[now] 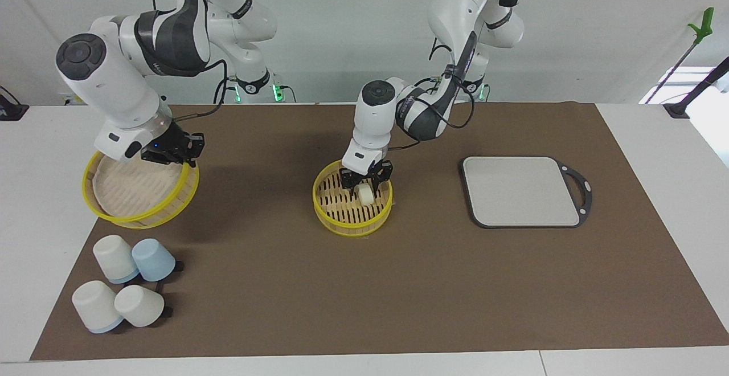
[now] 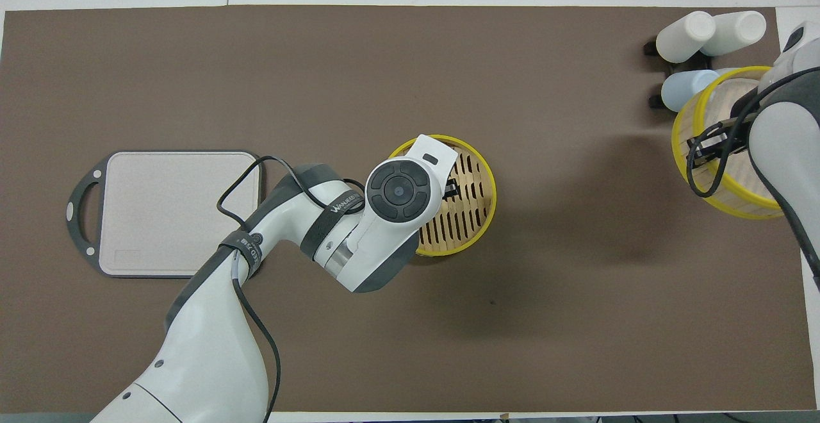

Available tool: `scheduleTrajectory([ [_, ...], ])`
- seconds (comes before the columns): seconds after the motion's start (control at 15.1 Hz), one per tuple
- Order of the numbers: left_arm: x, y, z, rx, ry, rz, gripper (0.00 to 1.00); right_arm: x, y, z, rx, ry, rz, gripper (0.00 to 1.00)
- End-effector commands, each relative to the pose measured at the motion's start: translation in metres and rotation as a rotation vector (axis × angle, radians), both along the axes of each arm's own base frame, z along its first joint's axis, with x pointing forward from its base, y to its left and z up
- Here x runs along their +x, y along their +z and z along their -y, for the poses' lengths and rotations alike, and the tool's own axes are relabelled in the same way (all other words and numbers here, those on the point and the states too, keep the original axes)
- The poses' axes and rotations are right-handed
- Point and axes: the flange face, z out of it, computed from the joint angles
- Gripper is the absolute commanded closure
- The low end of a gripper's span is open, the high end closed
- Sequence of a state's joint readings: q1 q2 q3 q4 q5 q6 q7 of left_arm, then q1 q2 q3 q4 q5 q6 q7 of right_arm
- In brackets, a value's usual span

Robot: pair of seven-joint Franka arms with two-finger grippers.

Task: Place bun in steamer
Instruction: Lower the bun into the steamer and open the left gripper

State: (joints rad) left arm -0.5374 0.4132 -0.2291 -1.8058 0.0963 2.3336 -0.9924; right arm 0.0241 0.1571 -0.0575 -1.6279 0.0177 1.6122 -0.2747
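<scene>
The steamer, a round basket with a yellow rim and slatted floor, stands mid-table. The bun, small and cream-white, lies on its slats toward the left arm's side. My left gripper is low inside the basket, open, one finger on either side of the bun. In the overhead view the left wrist hides the bun, and only part of the steamer shows. My right gripper is shut on the rim of a wide yellow-rimmed steamer lid, holding it tilted over the right arm's end of the mat.
Several white and blue cups lie farther from the robots than the lid, at the right arm's end. A grey cutting board with a dark handle lies beside the steamer toward the left arm's end. A brown mat covers the table.
</scene>
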Motion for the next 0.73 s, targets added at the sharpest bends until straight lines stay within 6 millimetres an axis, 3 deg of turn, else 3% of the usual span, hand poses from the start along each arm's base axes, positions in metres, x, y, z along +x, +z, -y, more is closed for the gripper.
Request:
scheduleTrajectory([
  [0.0,0.0,0.011,-0.005,0.02,0.01,0.019,0.0,-0.007,0.007,-0.011,0.002,0.0,0.027,1.0],
  [0.07,0.002,0.03,-0.015,0.038,0.015,0.016,0.0,-0.006,0.008,-0.031,-0.005,-0.018,0.032,1.0],
  [0.2,0.019,0.075,-0.057,0.07,0.044,0.022,0.0,-0.004,0.012,-0.097,-0.029,-0.081,0.064,1.0],
  [0.27,0.03,0.097,-0.088,0.095,0.042,0.005,0.0,-0.004,0.011,-0.125,-0.03,-0.104,0.075,1.0],
  [0.4,0.048,0.138,-0.147,0.13,0.028,-0.008,0.0,0.0,0.008,-0.158,-0.024,-0.16,0.111,1.0],
  [0.46,0.057,0.159,-0.185,0.128,0.041,-0.014,0.0,0.001,0.008,-0.184,-0.006,-0.169,0.113,1.0],
  [0.66,0.067,0.21,-0.274,0.116,-0.004,-0.032,0.0,0.01,-0.013,-0.284,-0.007,-0.268,0.111,1.0],
])
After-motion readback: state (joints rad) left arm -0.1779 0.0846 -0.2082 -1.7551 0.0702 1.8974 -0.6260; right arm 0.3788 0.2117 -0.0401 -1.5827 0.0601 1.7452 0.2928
